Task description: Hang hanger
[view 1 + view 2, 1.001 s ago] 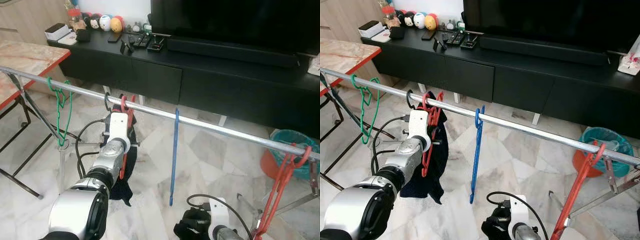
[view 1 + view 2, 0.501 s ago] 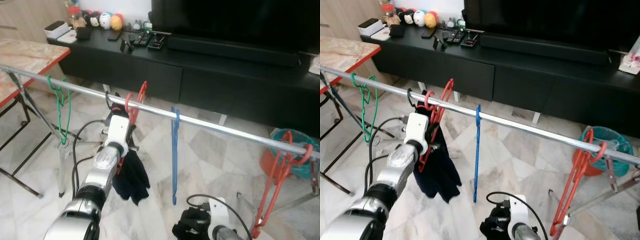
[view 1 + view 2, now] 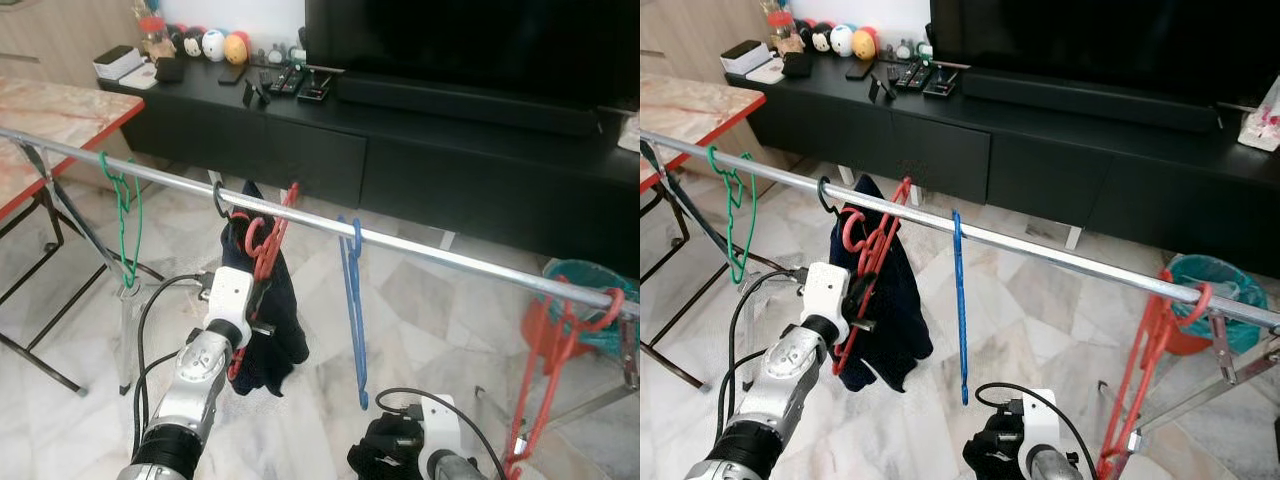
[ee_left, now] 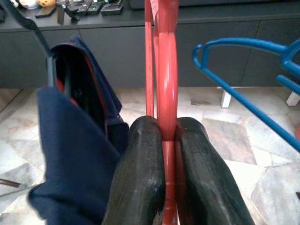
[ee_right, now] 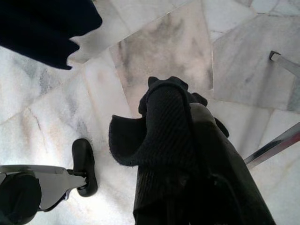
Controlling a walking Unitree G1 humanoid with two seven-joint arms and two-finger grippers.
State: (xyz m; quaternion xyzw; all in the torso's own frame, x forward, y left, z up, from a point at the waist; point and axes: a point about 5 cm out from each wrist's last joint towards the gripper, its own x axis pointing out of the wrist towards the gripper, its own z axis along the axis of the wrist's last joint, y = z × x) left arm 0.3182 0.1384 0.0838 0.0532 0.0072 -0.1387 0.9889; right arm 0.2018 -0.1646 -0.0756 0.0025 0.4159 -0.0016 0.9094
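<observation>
Since half a second ago the left arm has drawn back from the long silver metal clothes rail (image 3: 420,250), and the red plastic hanger (image 3: 262,243) it holds now has its hook below the rail instead of over it, tilted against the dark navy garment (image 3: 268,320).

Behind the rail stands the long black TV cabinet (image 3: 400,150) on the pale marble floor (image 3: 430,310). The navy garment hangs from the rail by a black hook, just left of the red hanger. The second red plastic hanger (image 3: 560,350) hangs at the rail's far right end, the blue plastic hanger (image 3: 352,300) near the middle, and the thin green wire hanger (image 3: 125,220) well to the left.

The left gripper (image 4: 164,183) has its two black fingers (image 4: 140,178) pressed together on the red hanger's flat bar. The right gripper (image 5: 183,154) hangs low over the floor, clamped on a piece of black knitted cloth (image 5: 154,126).
</observation>
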